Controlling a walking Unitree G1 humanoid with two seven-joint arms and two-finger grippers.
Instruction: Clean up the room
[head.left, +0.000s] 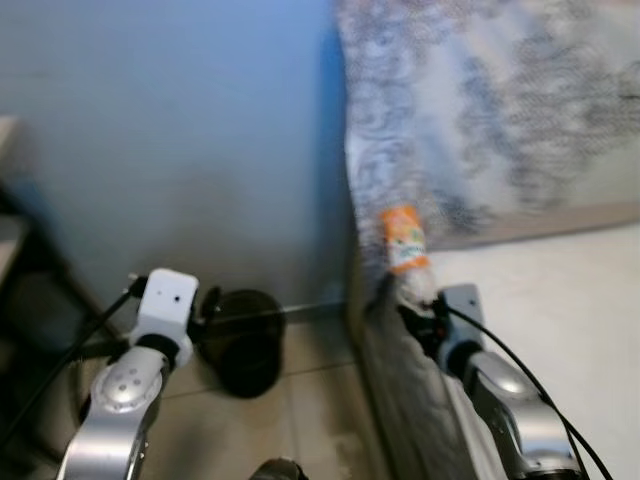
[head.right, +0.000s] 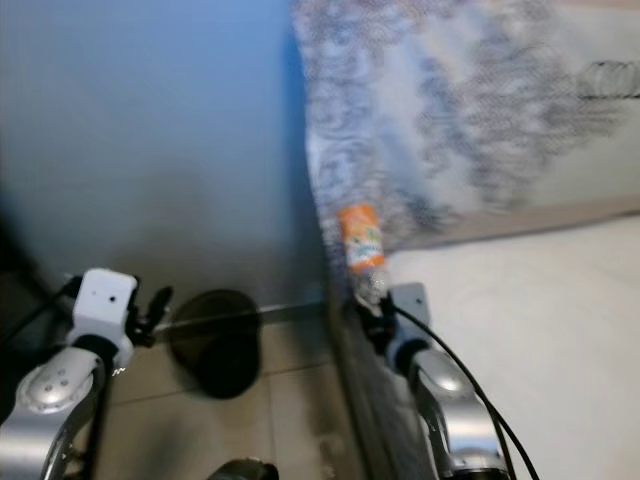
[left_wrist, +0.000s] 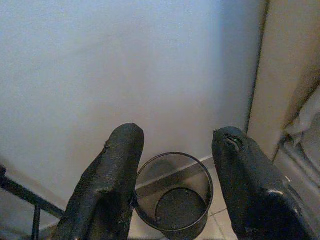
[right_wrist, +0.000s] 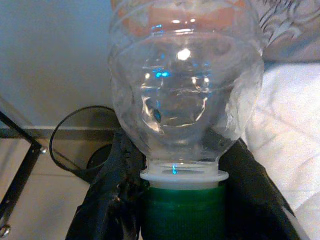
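R gripper (right_wrist: 182, 200) at approx 5 o'clock in the head views, over the edge of the bed (head.left: 560, 300); jaws clamped on the neck of a clear plastic bottle (head.left: 404, 250) w/ green cap (right_wrist: 182, 212) and orange label, bottle pointing up and away from the wrist. L gripper (left_wrist: 172, 175) at approx 7 o'clock, fingers (left_wrist: 107, 180) spread apart, holding nothing, aimed toward a black mesh wastebasket (head.left: 243, 340) on the tiled floor (head.left: 310, 420). Basket sits near centre, approx 6 o'clock, against the pale wall (head.left: 180, 140), just L of the bed side. Beyond, at 1–2 o'clock, a grey patterned blanket (head.left: 500, 110) lies over the white sheet. Dark metal frame (right_wrist: 20, 165) at 8–9 o'clock; head views blurred.
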